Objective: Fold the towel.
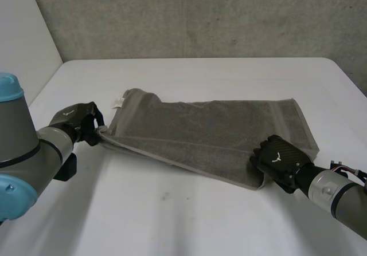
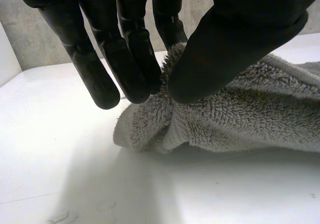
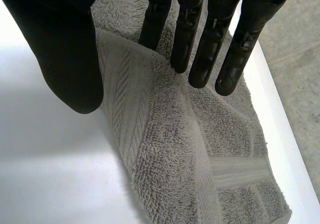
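A grey towel (image 1: pixel 212 130) lies lengthwise across the white table (image 1: pixel 172 221), only its left end lifted, in my left hand. My left hand (image 1: pixel 77 118) is at the towel's left end. In the left wrist view the left hand (image 2: pixel 100 68) pinches a bunched corner of the towel (image 2: pixel 240 108) between thumb and fingers, just above the table. My right hand (image 1: pixel 279 156) is at the near right corner. In the right wrist view the right hand (image 3: pixel 65 43) has its straight fingers on top of the towel (image 3: pixel 170 154), its thumb on the other side of a raised fold.
A small white label (image 1: pixel 117 102) sticks out at the towel's far left corner. The table's right edge (image 1: pixel 350 78) runs close to the towel's right end. A grey wall (image 1: pixel 200 15) stands behind the table.
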Motion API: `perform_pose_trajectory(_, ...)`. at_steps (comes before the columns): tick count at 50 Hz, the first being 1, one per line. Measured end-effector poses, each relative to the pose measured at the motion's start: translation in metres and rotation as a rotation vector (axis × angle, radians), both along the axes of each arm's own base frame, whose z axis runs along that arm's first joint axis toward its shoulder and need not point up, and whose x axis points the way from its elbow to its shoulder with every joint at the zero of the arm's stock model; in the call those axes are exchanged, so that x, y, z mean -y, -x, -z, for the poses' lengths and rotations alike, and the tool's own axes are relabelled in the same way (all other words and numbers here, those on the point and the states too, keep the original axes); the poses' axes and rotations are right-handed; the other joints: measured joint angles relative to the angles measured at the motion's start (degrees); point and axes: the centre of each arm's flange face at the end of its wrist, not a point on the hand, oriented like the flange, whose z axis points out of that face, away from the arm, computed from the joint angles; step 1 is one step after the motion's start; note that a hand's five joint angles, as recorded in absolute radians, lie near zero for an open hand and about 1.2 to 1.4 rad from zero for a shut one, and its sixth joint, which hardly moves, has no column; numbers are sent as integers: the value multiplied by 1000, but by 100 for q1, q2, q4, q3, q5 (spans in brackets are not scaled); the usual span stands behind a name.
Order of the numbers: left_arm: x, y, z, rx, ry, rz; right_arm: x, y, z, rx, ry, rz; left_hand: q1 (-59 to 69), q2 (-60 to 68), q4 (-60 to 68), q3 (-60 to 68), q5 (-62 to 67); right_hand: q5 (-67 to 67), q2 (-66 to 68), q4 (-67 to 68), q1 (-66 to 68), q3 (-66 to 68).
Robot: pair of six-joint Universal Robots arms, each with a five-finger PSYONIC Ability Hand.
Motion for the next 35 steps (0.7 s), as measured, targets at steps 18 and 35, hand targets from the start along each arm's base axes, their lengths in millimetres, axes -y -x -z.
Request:
perform_pose_trajectory(18,0,-1,-9,-3,17,-2,21,0,-27,57,151,46,0,0,0,0,0,3073,3070,3106,3578,3095)
perform_pose_trajectory(35,-51,-16,-156,-74,259,-2,28,50,-236,518,181,472,0,0,0,0,0,3133,3112,3151,3641,3138)
